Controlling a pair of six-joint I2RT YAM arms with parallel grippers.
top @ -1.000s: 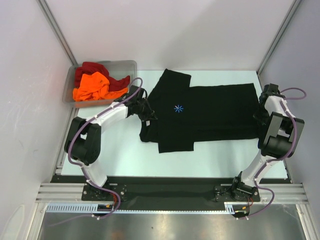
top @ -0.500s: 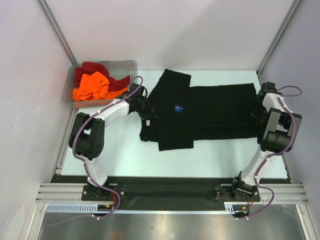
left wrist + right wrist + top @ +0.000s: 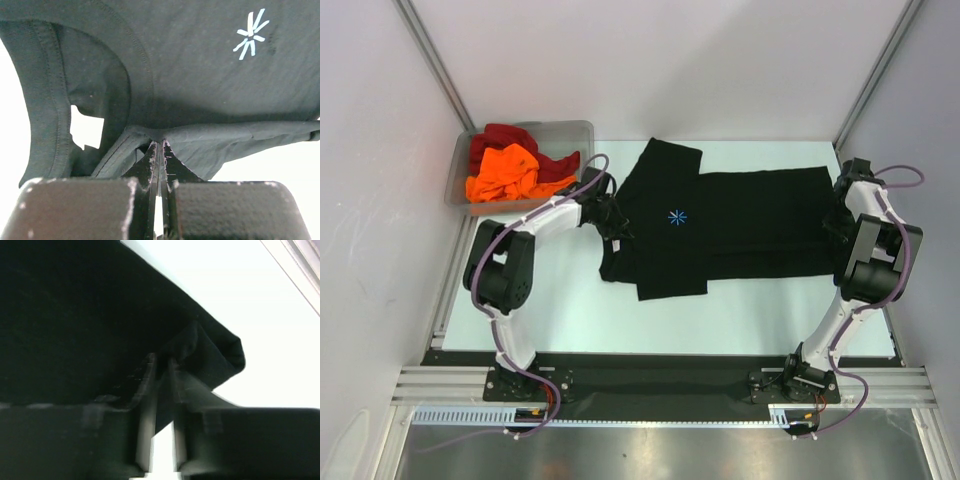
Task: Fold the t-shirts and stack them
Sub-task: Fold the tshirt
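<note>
Two grips on the black t-shirt (image 3: 740,225) spread across the worktop (image 3: 620,310): my left hand (image 3: 159,145) is clamped on a fold by its collar, my right hand (image 3: 162,360) pinches its hem near the worktop's right edge

You see a black t-shirt (image 3: 750,225) across the middle of the top view. It is plain except for a small light-blue starburst mark (image 3: 677,216) left of centre. In your left wrist view the same cloth reads dark grey-green and the mark almost white.

At the upper left are a bright orange t-shirt (image 3: 505,172), a dark red t-shirt (image 3: 505,136) and a clear grey bin (image 3: 572,130).

The table (image 3: 570,300) is pale with a faint mint tint. Your left arm (image 3: 545,222) and right arm (image 3: 870,270) are white and black, with purple cables (image 3: 900,169).

The left gripper (image 3: 159,145) is black, flecked with white scuffs along its finger edges.
</note>
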